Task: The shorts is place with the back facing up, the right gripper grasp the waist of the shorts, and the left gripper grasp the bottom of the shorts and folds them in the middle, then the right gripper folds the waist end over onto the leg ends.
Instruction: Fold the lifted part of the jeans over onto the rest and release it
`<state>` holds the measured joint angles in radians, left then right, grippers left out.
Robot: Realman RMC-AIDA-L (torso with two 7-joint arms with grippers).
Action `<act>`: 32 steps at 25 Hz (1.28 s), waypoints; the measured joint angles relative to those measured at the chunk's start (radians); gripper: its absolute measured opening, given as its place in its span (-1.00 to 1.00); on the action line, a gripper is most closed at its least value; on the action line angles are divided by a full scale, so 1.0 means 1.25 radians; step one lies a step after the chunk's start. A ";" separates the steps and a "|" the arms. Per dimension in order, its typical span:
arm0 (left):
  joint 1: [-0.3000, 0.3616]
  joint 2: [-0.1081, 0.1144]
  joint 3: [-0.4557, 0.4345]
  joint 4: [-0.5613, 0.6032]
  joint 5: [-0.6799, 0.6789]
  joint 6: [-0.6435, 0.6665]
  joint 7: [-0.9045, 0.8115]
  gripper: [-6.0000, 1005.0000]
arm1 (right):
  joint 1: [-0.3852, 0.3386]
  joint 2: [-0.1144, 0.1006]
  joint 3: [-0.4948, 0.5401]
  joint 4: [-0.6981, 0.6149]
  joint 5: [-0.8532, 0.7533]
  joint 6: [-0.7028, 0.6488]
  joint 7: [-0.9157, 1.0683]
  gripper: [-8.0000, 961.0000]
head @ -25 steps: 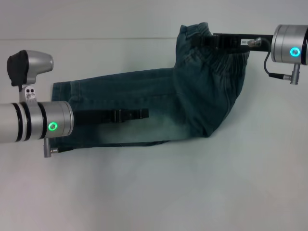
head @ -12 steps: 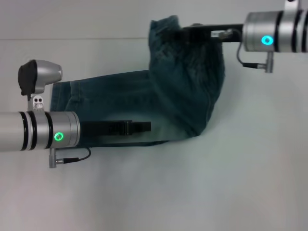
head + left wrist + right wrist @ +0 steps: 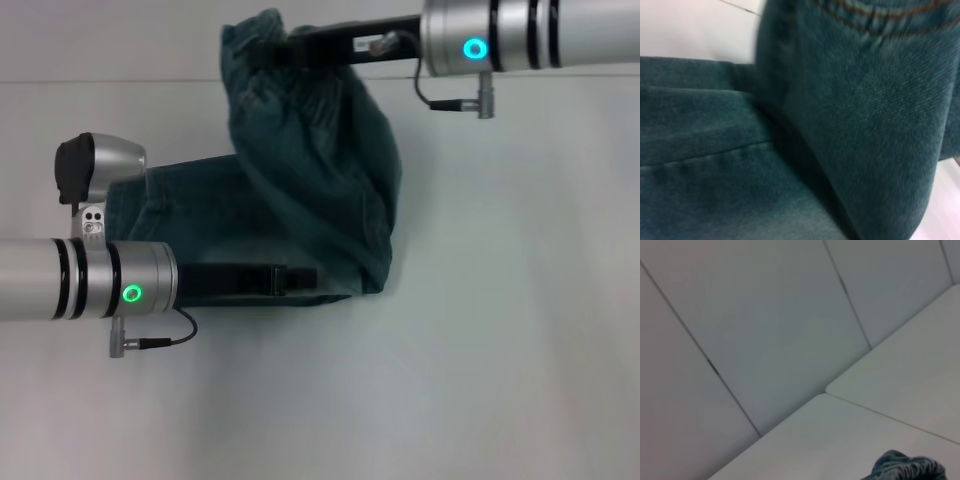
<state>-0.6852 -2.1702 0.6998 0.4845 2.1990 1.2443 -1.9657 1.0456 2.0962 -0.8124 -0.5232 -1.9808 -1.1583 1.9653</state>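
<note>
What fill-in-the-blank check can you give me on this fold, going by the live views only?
1. The right gripper holds the ____ end of the shorts lifted.
2. The left gripper lies on the flat ____ part of the shorts.
3. The shorts lie on a ____ table.

Missing words: waist; leg; white

Surface: pale tabletop [image 3: 480, 380].
The shorts [image 3: 200, 205] lie directly on it toward the far left part, leg portion flat, remainder lifted clear.

Plain white tabletop [image 3: 480, 380] before a pale panelled wall [image 3: 765, 330] with dark seams
</note>
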 joint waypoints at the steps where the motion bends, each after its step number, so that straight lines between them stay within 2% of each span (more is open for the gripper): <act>1: 0.001 0.000 0.002 0.000 -0.003 0.000 0.001 -0.89 | 0.006 0.000 -0.020 0.004 0.013 0.008 0.000 -0.76; 7: 0.036 0.002 0.000 0.042 -0.059 0.002 0.013 -0.89 | 0.028 0.000 -0.120 0.027 0.063 0.048 -0.016 -0.76; 14: 0.132 0.003 -0.004 0.167 -0.198 -0.008 0.027 -0.90 | 0.033 0.002 -0.197 0.049 0.093 0.087 -0.063 -0.75; 19: 0.171 0.000 -0.025 0.210 -0.227 -0.048 0.028 -0.84 | 0.045 0.004 -0.236 0.062 0.099 0.116 -0.084 -0.74; 24: 0.178 -0.001 -0.024 0.214 -0.233 -0.102 0.033 -0.79 | 0.064 0.006 -0.260 0.079 0.106 0.118 -0.113 -0.74; 32: 0.175 -0.001 -0.019 0.223 -0.247 -0.174 0.044 -0.79 | 0.079 0.009 -0.355 0.082 0.185 0.119 -0.147 -0.73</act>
<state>-0.4668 -2.1720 0.6767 0.7634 1.8898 1.0268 -1.9105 1.1442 2.1071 -1.2565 -0.4212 -1.7496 -1.0091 1.7821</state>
